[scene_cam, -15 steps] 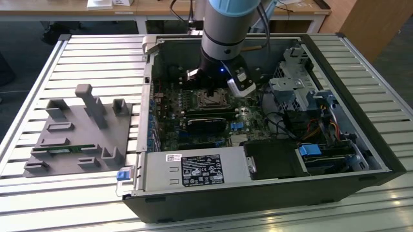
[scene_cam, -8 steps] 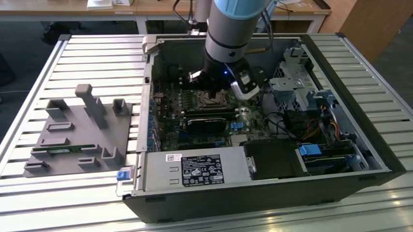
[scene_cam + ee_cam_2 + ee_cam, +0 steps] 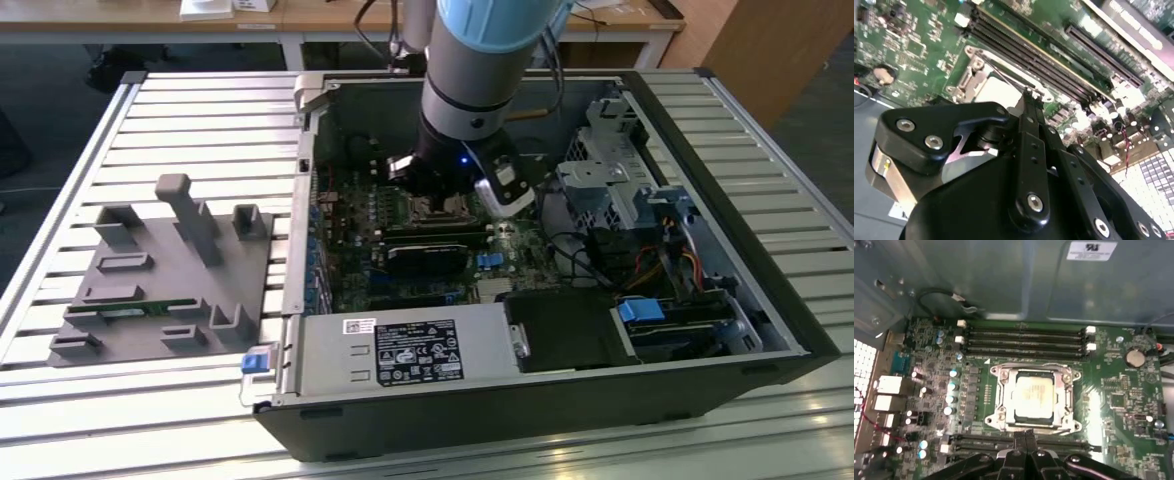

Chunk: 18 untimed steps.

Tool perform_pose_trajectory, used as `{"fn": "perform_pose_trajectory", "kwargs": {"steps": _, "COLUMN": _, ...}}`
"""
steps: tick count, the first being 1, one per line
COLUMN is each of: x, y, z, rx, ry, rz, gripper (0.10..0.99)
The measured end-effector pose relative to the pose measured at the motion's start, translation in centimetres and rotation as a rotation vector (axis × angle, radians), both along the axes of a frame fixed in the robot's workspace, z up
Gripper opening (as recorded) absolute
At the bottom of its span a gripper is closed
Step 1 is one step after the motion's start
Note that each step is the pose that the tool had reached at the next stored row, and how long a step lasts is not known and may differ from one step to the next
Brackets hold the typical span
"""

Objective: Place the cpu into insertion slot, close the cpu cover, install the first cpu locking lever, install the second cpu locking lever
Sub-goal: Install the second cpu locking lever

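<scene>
The cpu (image 3: 1035,396), a silvery-beige square chip, lies flat in the insertion slot (image 3: 1030,427) on the green board. The cpu cover (image 3: 1005,399), a silvery metal frame, lies down around it. In both wrist views my gripper (image 3: 1026,436) is shut, its two black fingers pressed together with nothing seen between them. Its tips stand at the edge of the socket. In the second wrist view the gripper (image 3: 1027,96) touches or nearly touches a thin wire lever (image 3: 1004,75) by the cpu (image 3: 996,92). From outside, the gripper (image 3: 447,205) hangs low inside the open computer case.
Long black memory slots (image 3: 1024,337) run on the far side of the socket and more (image 3: 979,444) on the near side. A coin battery (image 3: 1135,358) sits on the board. The case walls (image 3: 694,150), drive cage (image 3: 607,180) and power supply (image 3: 400,350) hem the arm in. A grey fixture tray (image 3: 160,280) lies at the exterior view's left.
</scene>
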<state>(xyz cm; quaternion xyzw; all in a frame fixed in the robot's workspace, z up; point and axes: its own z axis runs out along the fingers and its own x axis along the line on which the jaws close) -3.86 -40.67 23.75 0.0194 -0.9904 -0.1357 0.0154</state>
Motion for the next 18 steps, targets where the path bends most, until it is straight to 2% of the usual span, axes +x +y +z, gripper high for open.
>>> {"fn": "perform_pose_trajectory", "kwargs": {"steps": 4, "x": -0.54, "y": -0.01, "z": -0.52, "rx": 0.0, "ry": 0.0014, "rz": 0.0, "gripper": 0.106}}
{"fn": "perform_pose_trajectory", "kwargs": {"steps": 10, "x": -0.57, "y": -0.07, "z": -1.5, "rx": 0.001, "ry": 0.0061, "rz": 0.0, "gripper": 0.106}}
{"fn": "perform_pose_trajectory", "kwargs": {"steps": 15, "x": -0.66, "y": -0.77, "z": -1.55, "rx": 0.036, "ry": 0.0064, "rz": 0.0, "gripper": 0.106}}
{"fn": "perform_pose_trajectory", "kwargs": {"steps": 18, "x": -0.88, "y": -1.15, "z": -1.56, "rx": 0.047, "ry": 0.0064, "rz": 0.0, "gripper": 0.106}}
